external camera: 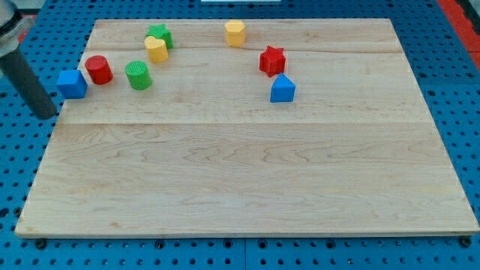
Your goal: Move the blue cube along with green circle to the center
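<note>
At the far left of the frame my rod comes down from the upper left corner, and my tip (46,114) sits just off the left edge of the wooden board (240,187), over the blue pegboard (15,165). I carry no pincer, only this bare rod, so nothing is gripped. The tip lies just lower left of the blue cube (72,83), near it but apart. The cube stands at the board's left edge, upper left of the frame. Just right of it is the red cylinder (98,70), then the green circle (138,75), near but apart. Above that, the yellow block (156,49) touches the green star (160,34). Further right, at the top, stands a yellow hexagon (235,33). Right of centre, a red star (272,60) sits just above a second blue block (282,88).
</note>
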You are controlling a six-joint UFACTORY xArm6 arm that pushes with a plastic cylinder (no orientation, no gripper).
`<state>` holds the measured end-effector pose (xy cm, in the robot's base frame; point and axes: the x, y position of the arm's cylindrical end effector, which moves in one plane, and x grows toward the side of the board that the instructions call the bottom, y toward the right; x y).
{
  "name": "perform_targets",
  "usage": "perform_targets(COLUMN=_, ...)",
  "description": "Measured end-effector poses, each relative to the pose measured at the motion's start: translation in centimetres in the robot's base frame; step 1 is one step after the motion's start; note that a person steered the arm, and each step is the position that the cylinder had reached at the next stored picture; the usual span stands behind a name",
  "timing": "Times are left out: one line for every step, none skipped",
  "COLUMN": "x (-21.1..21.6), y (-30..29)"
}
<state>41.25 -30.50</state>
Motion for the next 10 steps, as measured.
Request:
perform_targets(x=-1.1, y=0.1)
perform_targets(x=-1.5, y=0.0)
perform_targets(x=-2.5, y=0.1)
perform_targets(x=-2.8, y=0.1)
perform_targets(x=-2.8, y=0.0)
perform_targets(x=-4.1, y=1.7)
perform_targets(x=-4.9, y=6.2)
perform_targets(x=-4.3, y=0.0)
perform_targets(x=-6.9, y=3.5)
perform_targets(x=-6.2, y=10.8)
